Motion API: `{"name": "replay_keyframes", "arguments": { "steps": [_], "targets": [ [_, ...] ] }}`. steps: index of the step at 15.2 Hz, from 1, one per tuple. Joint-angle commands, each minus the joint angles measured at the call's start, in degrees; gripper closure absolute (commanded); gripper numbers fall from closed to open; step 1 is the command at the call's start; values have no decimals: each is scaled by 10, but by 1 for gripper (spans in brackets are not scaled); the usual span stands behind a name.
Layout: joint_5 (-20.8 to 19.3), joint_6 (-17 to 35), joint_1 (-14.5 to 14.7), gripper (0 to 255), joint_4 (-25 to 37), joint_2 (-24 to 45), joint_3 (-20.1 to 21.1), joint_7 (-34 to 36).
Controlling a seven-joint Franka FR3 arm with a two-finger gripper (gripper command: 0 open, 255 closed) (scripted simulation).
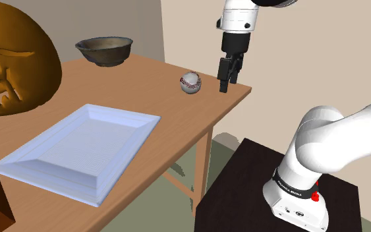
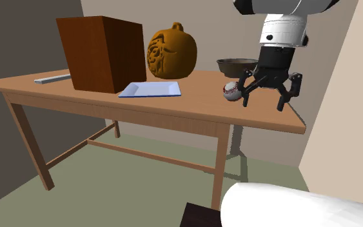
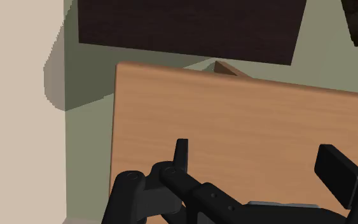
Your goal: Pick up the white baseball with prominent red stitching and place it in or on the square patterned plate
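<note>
Bare table [image 1: 177,112] between ball [image 1: 190,82] and plate [image 1: 78,155] leaves an open path; bowl [image 1: 104,51] stands farther back, pumpkin [image 1: 12,59] and box [image 2: 99,53] crowd the plate on the shoulder view's left

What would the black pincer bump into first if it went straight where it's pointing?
Probably the bare wooden table top. The pincer points down near the table's corner; the baseball seems to sit just beside that line, though depth is unclear.

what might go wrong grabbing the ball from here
The open gripper hangs beside the ball, not over it; dropping straight down would likely miss or clip it. The ball sits near the table corner, so a nudge could roll it off. The plate looks shallow; the ball may roll out.
</note>
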Motion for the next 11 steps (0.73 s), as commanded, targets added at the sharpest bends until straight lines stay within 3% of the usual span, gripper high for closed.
{"name": "replay_keyframes", "arguments": {
  "steps": [1,11],
  "targets": [
    [0,0,0,0,0,0,0,0],
    [15,39,33,0,161,135,57,6]
  ]
}}
